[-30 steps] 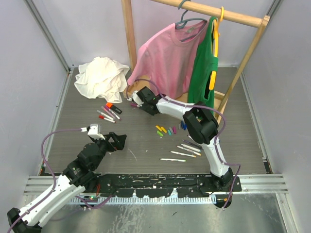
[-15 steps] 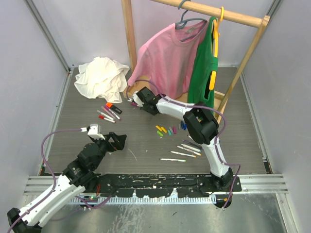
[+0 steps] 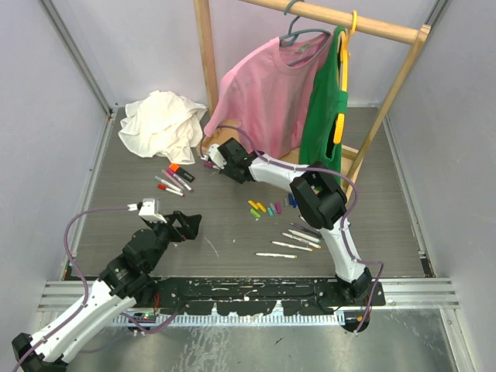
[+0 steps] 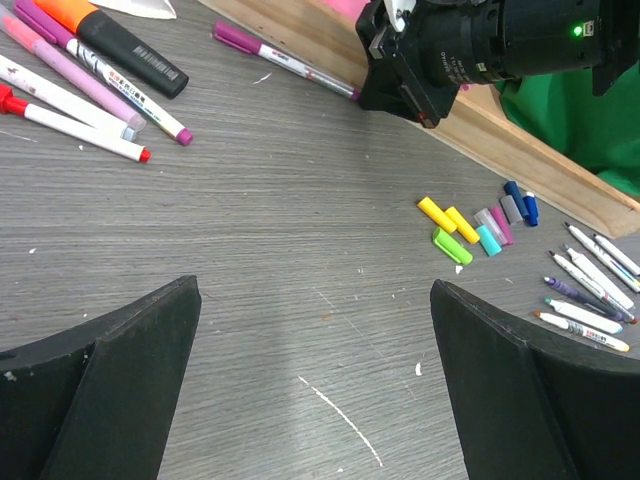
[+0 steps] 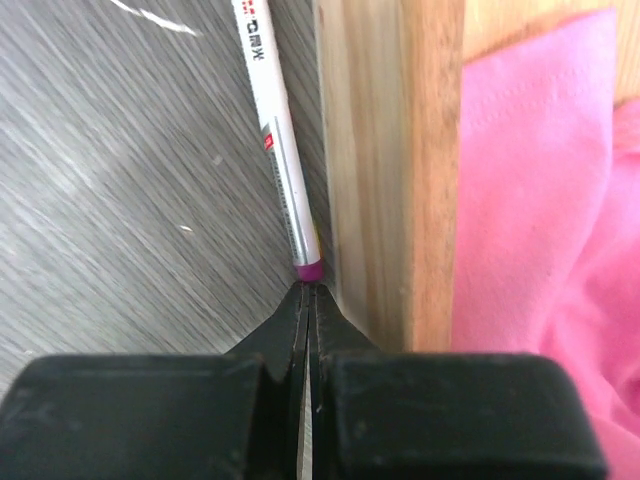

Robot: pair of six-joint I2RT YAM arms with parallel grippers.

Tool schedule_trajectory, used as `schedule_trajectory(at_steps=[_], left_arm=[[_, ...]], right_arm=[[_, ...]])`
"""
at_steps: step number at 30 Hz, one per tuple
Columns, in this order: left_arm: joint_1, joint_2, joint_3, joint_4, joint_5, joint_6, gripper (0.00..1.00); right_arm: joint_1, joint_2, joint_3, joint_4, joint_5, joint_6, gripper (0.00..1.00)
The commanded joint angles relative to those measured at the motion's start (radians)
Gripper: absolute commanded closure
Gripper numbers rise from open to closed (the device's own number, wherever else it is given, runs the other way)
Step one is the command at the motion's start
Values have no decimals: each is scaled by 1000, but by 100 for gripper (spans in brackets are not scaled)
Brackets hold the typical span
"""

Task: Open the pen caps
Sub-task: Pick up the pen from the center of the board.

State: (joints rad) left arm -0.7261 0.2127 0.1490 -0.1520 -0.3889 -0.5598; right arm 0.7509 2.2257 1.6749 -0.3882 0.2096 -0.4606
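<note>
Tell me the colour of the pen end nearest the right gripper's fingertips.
Purple. The pen end sits at the right gripper; clearest in the right wrist view.

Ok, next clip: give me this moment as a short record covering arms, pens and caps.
left pincer: open, empty, over the grey table
right pincer: shut, tips at the purple end of the slim white pen
that pen: flat along the wooden rack base
loose coloured plastic caps: clustered mid-table; yellow, green, cyan, pink, grey, blue
uncapped slim pens: beside the cluster
capped pens: grouped apart with a black-and-orange marker
</note>
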Motion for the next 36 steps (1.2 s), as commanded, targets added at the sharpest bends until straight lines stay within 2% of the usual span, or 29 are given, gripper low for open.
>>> schedule_trajectory(at_steps=[1,5,10,11,15,17,20,26,36], left_arm=[[3,-21,2,20,8,1,1],[3,-51,4,16,20,1,1],[3,-133,5,-38,11,0,1],[2,-151,3,-49,6,0,1],[4,-211,-9,-74,-13,-2,0],[3,-200,-4,-74,-15,0,0],[4,-178,9,-82,-13,2,1],[3,-186,2,-91,-28,7,1],[4,-174,-5,-75,-36,11,1]], right_arm=[[5,-60,-2,92,-185,31,96],[5,-86,-17,95,-337,50,95],[-9,-151,-32,72,-450,46,92],[-14,-163,-31,69,-456,49,88],[-28,-157,7,72,-373,62,56],[-30,-118,53,66,-357,68,51],[-26,-29,164,5,-370,86,49],[-19,105,354,-52,-288,124,49],[-16,176,403,-69,-264,149,49]])
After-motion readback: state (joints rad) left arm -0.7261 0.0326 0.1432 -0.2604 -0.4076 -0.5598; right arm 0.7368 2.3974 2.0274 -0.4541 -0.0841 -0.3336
